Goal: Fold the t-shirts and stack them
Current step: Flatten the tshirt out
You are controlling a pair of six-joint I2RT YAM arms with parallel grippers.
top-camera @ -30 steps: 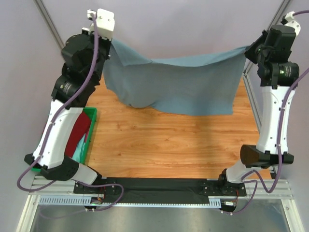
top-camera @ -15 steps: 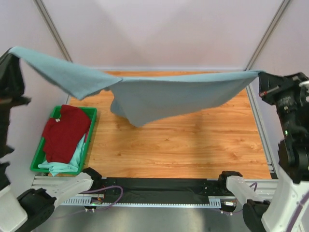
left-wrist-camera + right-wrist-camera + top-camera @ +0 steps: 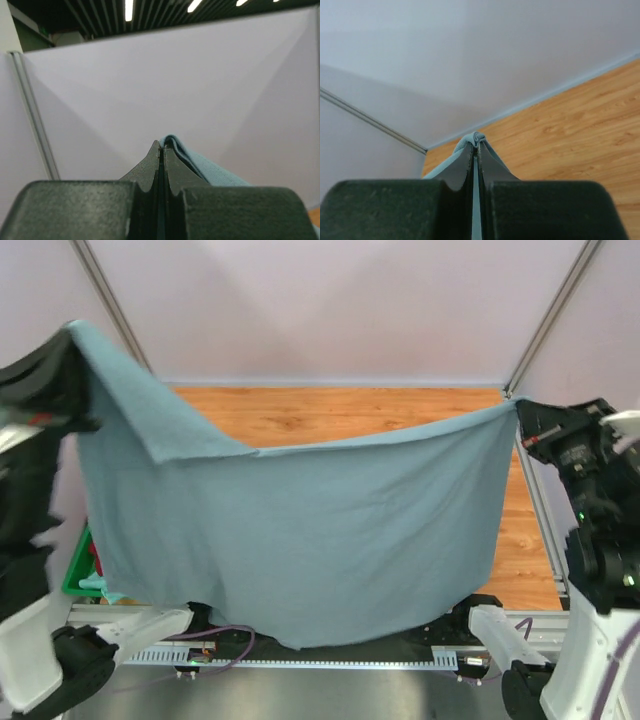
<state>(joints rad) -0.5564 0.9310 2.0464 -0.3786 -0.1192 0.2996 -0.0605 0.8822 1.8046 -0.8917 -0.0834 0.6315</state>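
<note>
Grey-blue t-shirt (image 3: 300, 540) raised, left end effector (image 3: 161, 148) and right end effector (image 3: 476, 146) pinching it, wrist views only

Pale lilac walls (image 3: 330, 310), wooden tabletop (image 3: 330, 415).

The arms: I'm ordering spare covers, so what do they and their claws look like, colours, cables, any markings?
Both the left arm and right arm mix matte black joint housings with glossy white shell links. Purple cables loop from their bases, and small green lights glow on the right arm. The left claw and right claw have dark, tapered fingers with notched inner edges. No readable markings.
</note>
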